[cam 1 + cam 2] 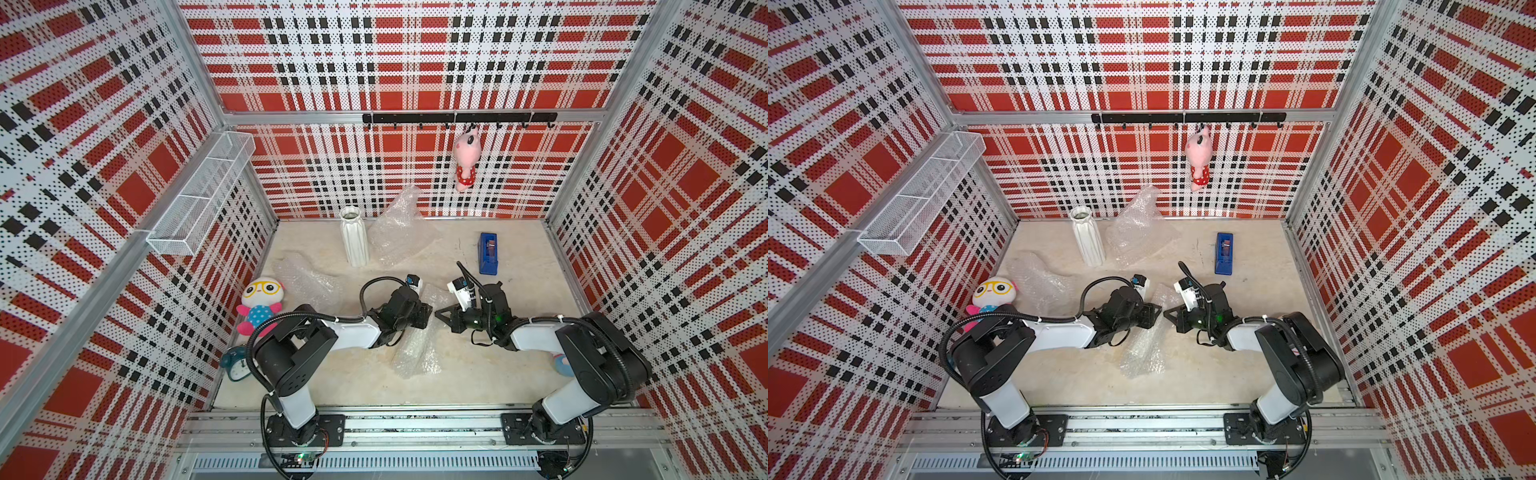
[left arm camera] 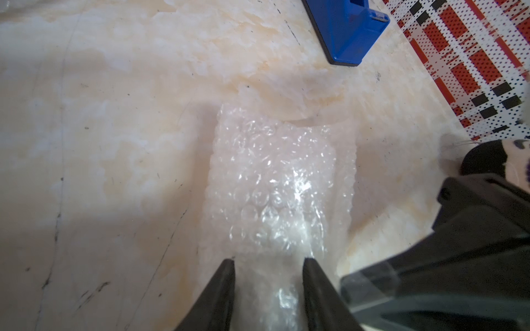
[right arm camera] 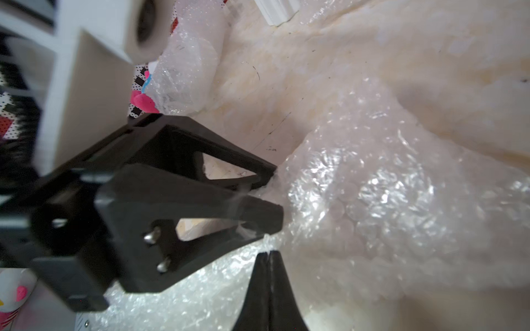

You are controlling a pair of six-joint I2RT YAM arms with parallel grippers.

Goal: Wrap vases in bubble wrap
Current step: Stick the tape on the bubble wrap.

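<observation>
**A:** How far along are we?

**B:** Partway, I'd judge. My left claw (image 2: 268,262) is part open around the middle bundle (image 1: 415,353) of bubble wrap, which lies on the table between the arms. My right claw (image 3: 269,253) is clenched tight at its edge, but I can't tell if it has caught any film. A side bundle (image 1: 305,282) lies to my left. I can't see inside either.

**A:** What's left?

**B:** The tall white vase (image 1: 354,237) stands bare at the back, with a loose sheet (image 1: 397,232) just beside it. The tape dispenser (image 1: 488,253) sits apart, untouched.
</observation>
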